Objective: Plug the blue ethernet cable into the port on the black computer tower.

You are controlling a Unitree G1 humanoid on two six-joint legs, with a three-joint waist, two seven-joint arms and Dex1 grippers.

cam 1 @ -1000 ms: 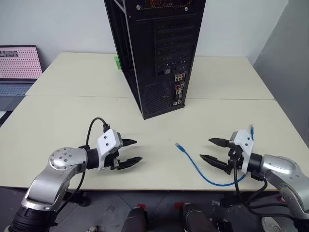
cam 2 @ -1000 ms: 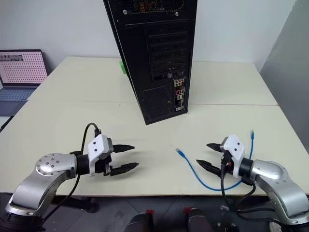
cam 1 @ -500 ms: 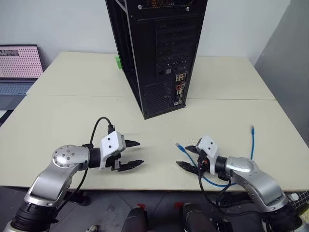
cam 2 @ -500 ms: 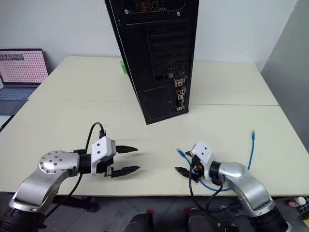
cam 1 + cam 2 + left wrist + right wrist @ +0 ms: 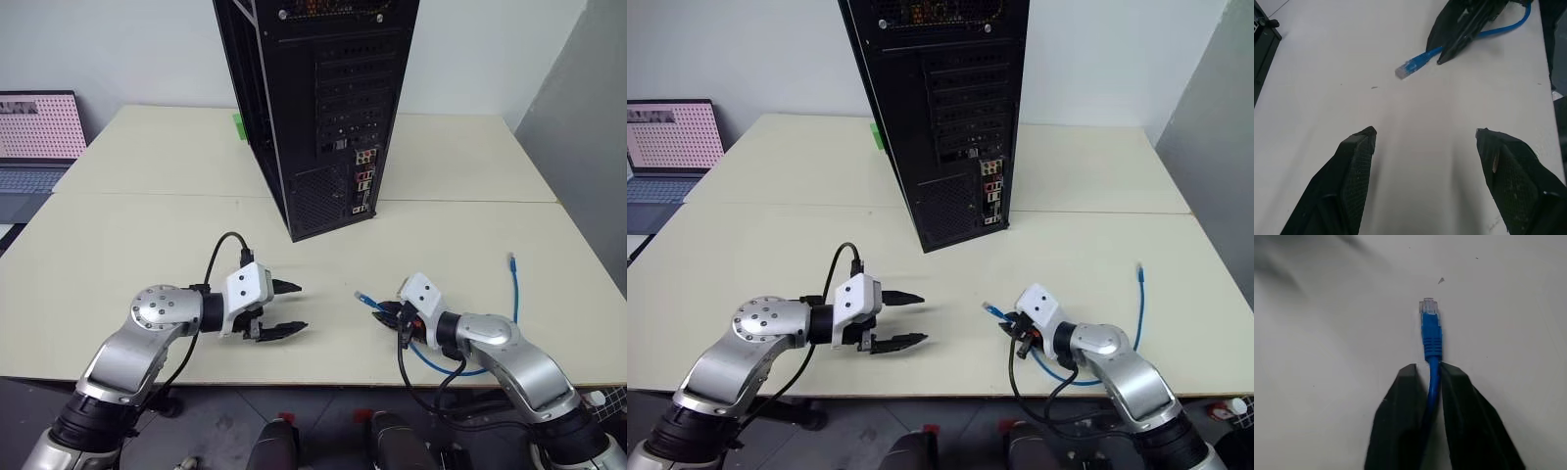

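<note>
One light, limp blue ethernet cable (image 5: 431, 354) lies on the table (image 5: 147, 235) short of the black computer tower (image 5: 323, 108); your right gripper (image 5: 1431, 374) pinches it behind the plug, left gripper (image 5: 286, 308) spread empty — regrip the stiff boot.

Even, bright, diffuse light falls from above; the counter (image 5: 147, 245) shows soft, short shadows under both arms and beside the tower (image 5: 313, 108), with no hard glare. Both eye views are sharp throughout. The left wrist view is clear, though the fingers (image 5: 1354, 171) are slightly soft. In the right wrist view the cable (image 5: 1430, 333) is crisp, and one far corner of the counter smears into grey blur.
</note>
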